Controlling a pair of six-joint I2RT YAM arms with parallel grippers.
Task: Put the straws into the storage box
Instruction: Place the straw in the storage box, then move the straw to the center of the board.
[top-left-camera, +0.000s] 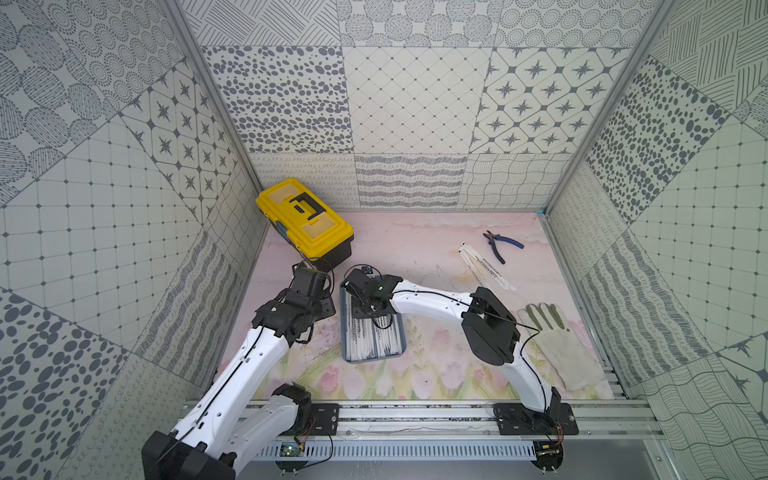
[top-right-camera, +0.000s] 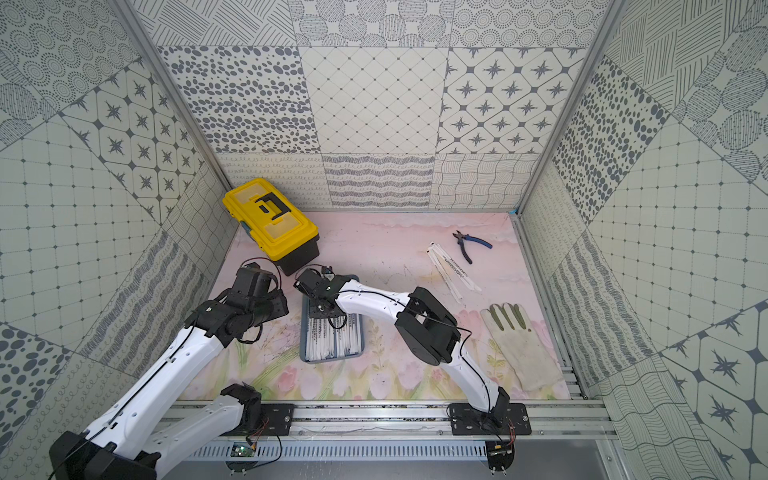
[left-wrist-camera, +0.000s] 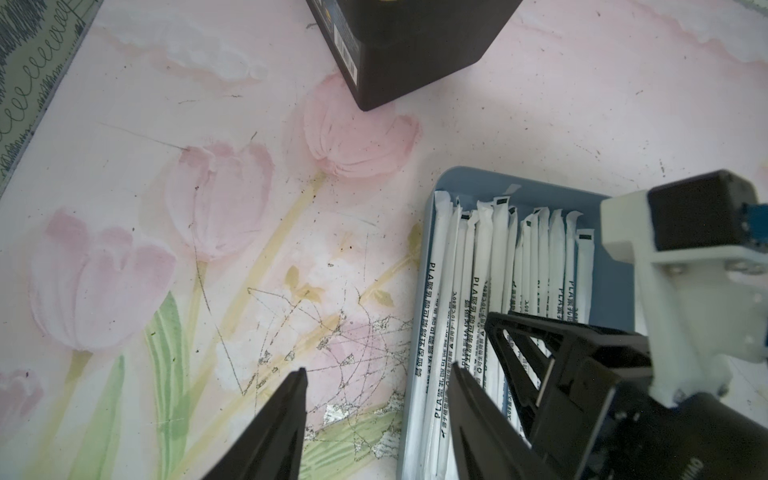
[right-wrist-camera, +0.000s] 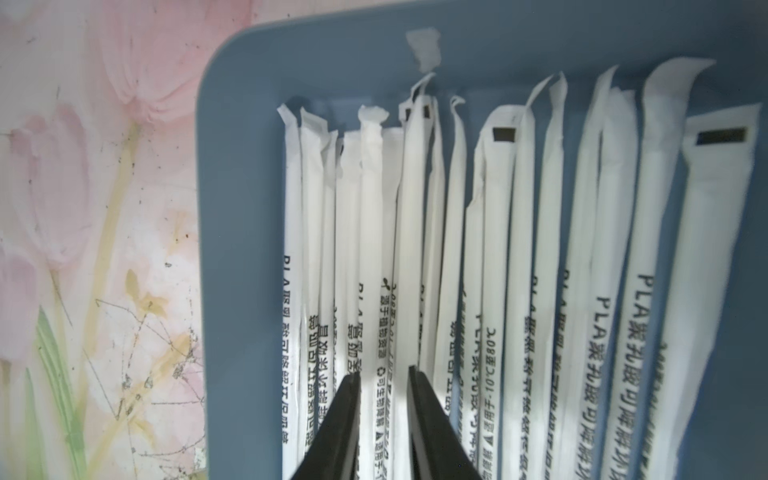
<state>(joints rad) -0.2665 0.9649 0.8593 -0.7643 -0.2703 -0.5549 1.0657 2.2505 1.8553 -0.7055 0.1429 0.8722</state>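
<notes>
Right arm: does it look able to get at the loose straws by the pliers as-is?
Probably yes. The loose straws lie uncovered on the mat; only the pliers sit close beside them. The right gripper is over the storage box, jaws apart.

Centre of your top view: far end of storage box (top-left-camera: 344, 332) and straws (top-left-camera: 374, 343), under the right arm (top-left-camera: 428, 303).

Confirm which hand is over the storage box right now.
The right hand: it sits above the straws inside the storage box. The left hand hangs beside the box, mostly over the flowered mat.
</notes>
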